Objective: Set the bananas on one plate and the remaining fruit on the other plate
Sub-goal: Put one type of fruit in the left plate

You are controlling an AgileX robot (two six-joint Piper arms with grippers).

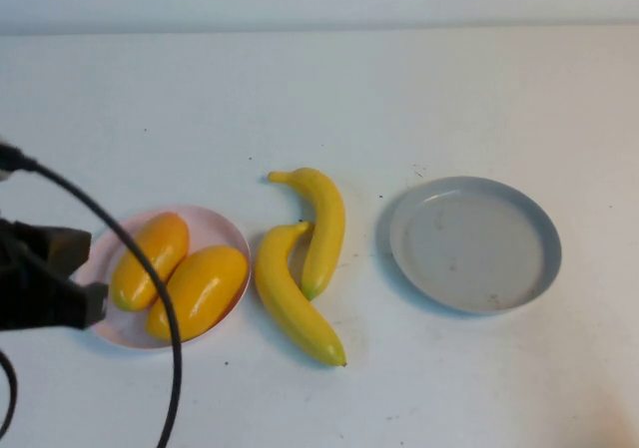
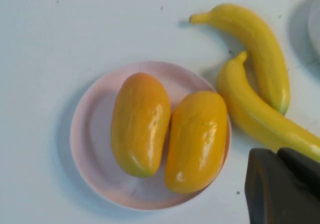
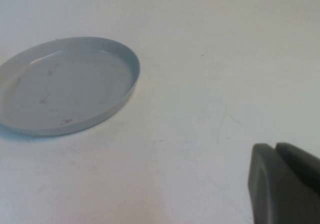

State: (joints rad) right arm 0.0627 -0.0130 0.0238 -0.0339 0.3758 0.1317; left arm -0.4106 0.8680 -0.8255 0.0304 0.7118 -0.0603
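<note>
Two fat orange-yellow fruits point(image 1: 178, 275) lie side by side on the pink plate point(image 1: 225, 230), touching each other. That half of the job looks done, because those are the fruits that are not bananas.

The two bananas point(image 1: 305, 258) are not on a plate yet. They lie on the white bench point(image 1: 319, 99), between the pink plate and the grey plate point(image 1: 473, 243). They touch each other, one bending against the other. The nearer banana lies just beside the pink plate's edge. The grey plate has nothing in it, so I think it waits for the bananas.

The left hand point(image 2: 283, 186) hangs up over the left side of the bench, beside the pink plate. Its fingers are pressed together and they hold nothing. I think it is done with the fruit there.

The right hand point(image 3: 285, 181) is out on the right side of the bench, near the grey plate. Its fingers are together too, and it holds nothing. It is the hand closer to the grey plate, so it may be the one to fetch the bananas. It would need to open first.
</note>
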